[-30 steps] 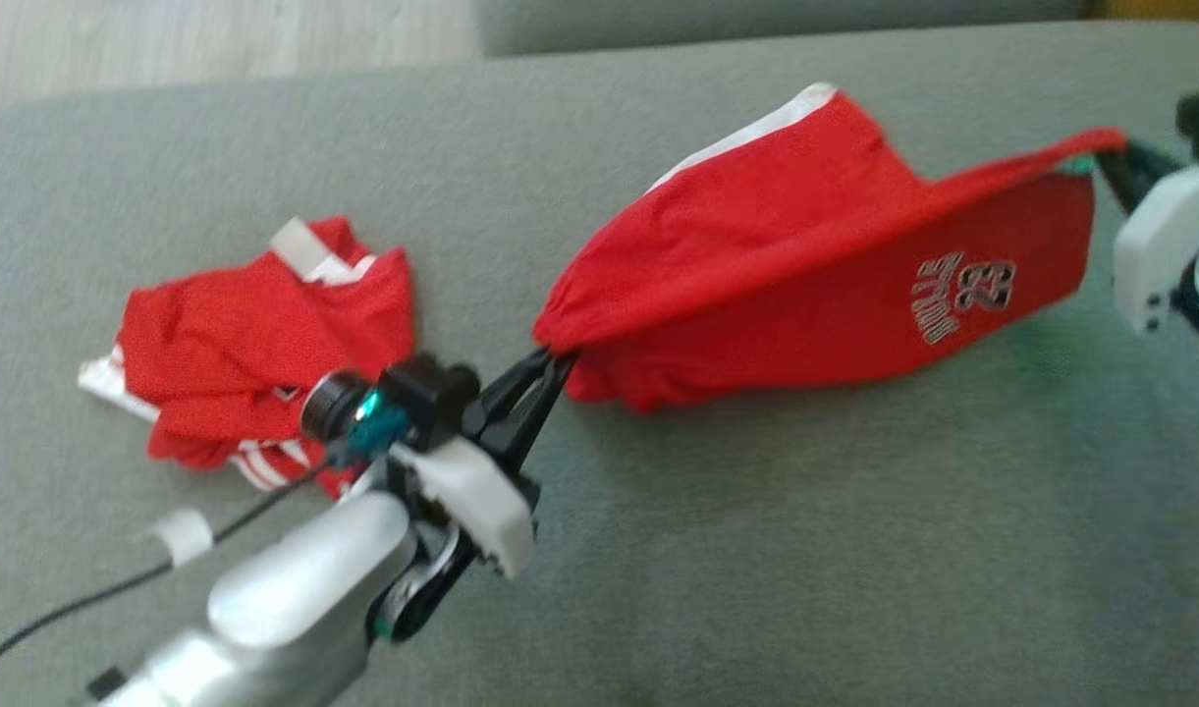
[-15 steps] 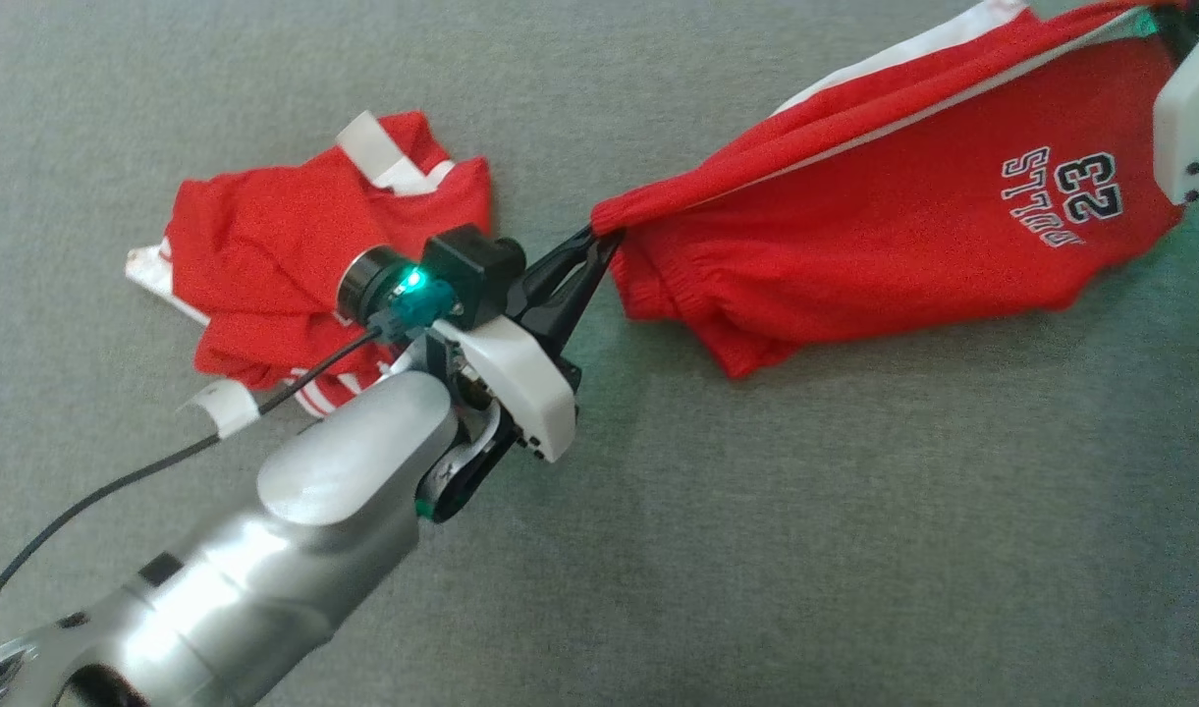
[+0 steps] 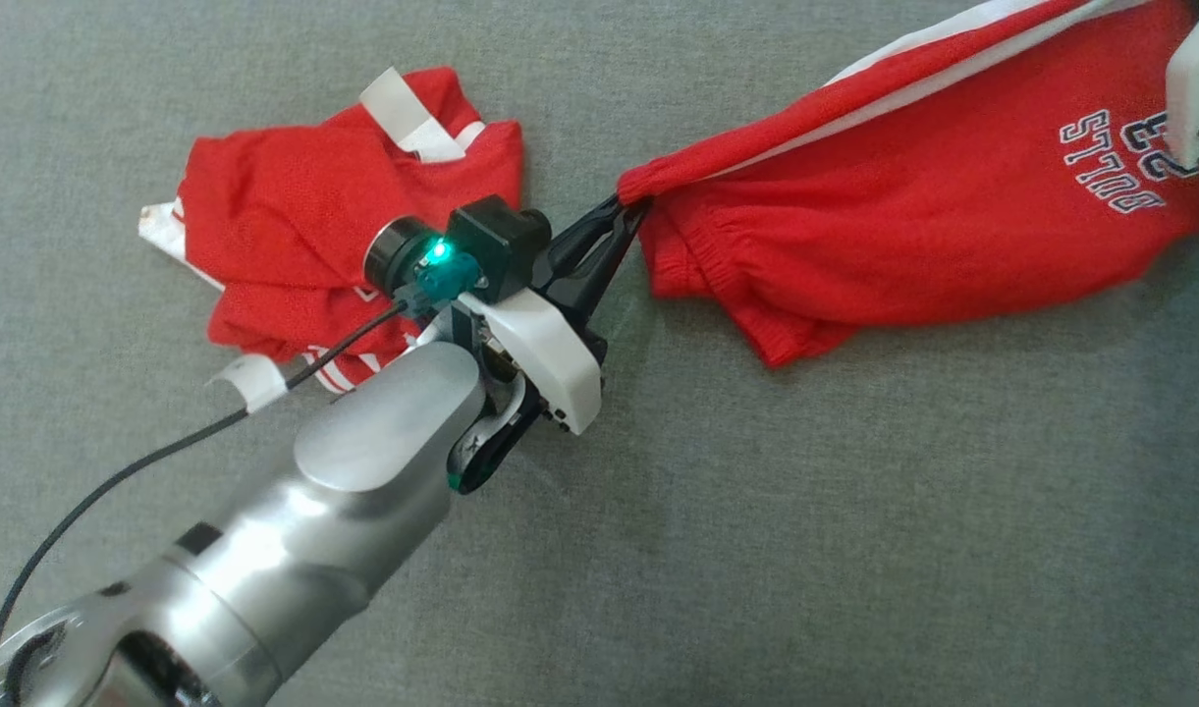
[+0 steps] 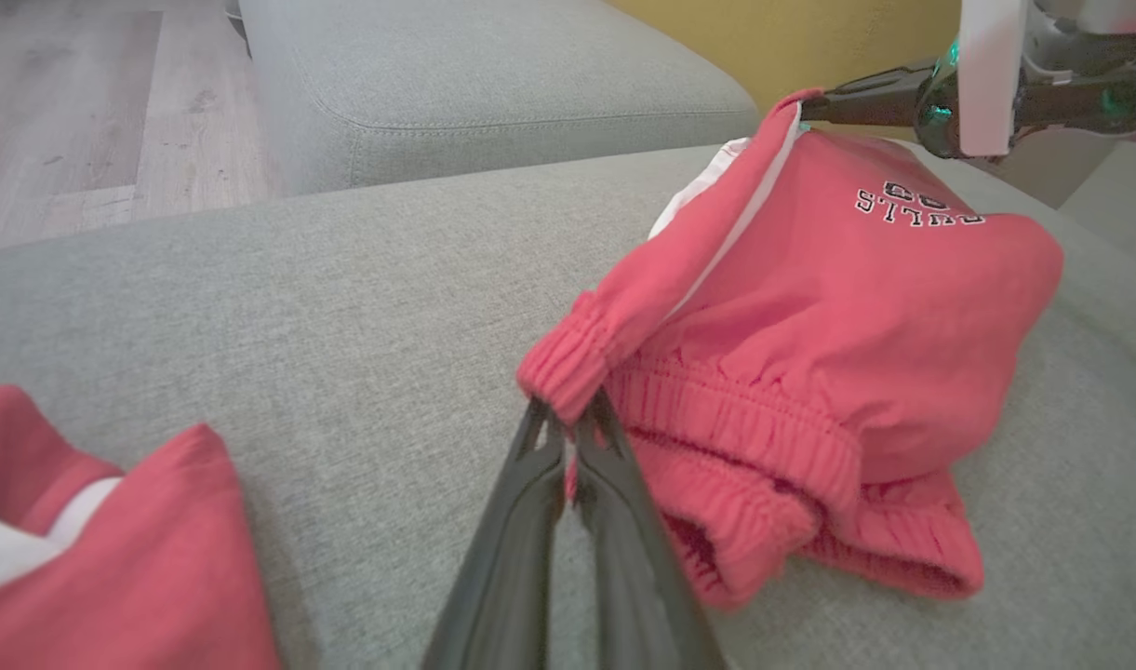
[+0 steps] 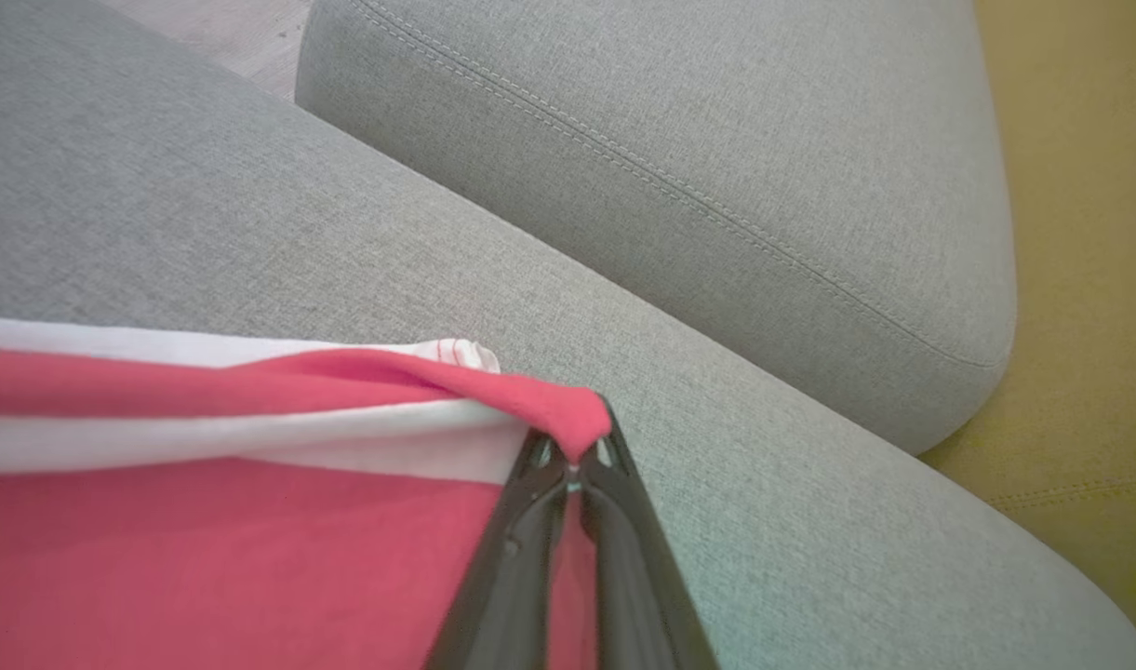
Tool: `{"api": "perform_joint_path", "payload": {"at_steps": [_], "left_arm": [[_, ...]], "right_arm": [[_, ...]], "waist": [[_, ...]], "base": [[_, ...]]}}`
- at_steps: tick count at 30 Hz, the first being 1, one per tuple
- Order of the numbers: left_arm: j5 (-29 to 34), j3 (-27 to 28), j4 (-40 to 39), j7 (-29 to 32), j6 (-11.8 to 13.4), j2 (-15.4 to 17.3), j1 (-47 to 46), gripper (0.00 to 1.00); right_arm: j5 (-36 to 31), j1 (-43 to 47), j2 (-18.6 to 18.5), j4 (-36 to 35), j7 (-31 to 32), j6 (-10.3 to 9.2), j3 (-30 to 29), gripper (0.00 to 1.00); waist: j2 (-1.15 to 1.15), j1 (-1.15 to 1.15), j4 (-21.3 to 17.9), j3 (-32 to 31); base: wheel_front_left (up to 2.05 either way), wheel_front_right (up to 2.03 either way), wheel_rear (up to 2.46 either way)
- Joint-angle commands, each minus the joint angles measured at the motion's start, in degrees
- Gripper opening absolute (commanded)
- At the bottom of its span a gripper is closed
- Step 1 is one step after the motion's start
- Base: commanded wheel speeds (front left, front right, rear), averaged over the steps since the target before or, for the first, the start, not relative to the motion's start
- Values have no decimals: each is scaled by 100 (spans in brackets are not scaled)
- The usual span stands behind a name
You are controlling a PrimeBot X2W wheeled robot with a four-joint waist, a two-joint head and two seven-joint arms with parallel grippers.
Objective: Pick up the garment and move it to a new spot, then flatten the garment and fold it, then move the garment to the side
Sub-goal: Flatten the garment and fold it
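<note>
Head camera has tilted down in the last second. The red jersey shorts with a white side stripe (image 3: 903,236) are now stretched tauter between my claws, the lower edge resting on the grey fabric sofa cushion (image 3: 756,511). Left gripper (image 3: 626,211) pinches the elastic waistband corner and right gripper (image 5: 572,456) pinches the striped hem corner. I judge it ready to lay flat.

Free room: bare grey seat cushion (image 3: 854,511) on the robot's side of the stretched shorts (image 3: 903,226).
Obstacle, left: crumpled red jersey (image 3: 295,216).
Far edge: second cushion (image 5: 679,158).
</note>
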Motion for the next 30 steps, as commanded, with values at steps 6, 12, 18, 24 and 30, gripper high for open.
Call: {"api": "perform_joint_path", "payload": {"at_steps": [6, 12, 18, 24, 30], "left_arm": [[-8, 210, 191, -108, -19, -44, -281, 100], [-40, 267, 372, -285, 18, -27, -224, 100], [-151, 571, 324, -581, 237, 139, -33, 100], [-154, 1114, -28, -765, 642, 480, 455, 100], [247, 2057, -872, -780, 1000, 764, 1360, 100]], "right_arm": [[-123, -245, 163, 428, -407, -5, 31, 100], [-64, -271, 315, 802, -833, -5, -91, 100], [284, -47, 573, 946, -1588, -5, -437, 100], [588, 479, 891, 740, -2202, -5, -694, 100], [774, 1266, 1093, -21, -2289, -5, -1109, 100]], "waist": [[0, 0, 99, 46], [0, 0, 9, -195], [0, 0, -188, -663], [0, 0, -438, -1283], [0, 0, -658, -1788]], "base": [[0, 0, 0], [0, 0, 0], [0, 0, 0], [0, 0, 0], [0, 0, 0]]}}
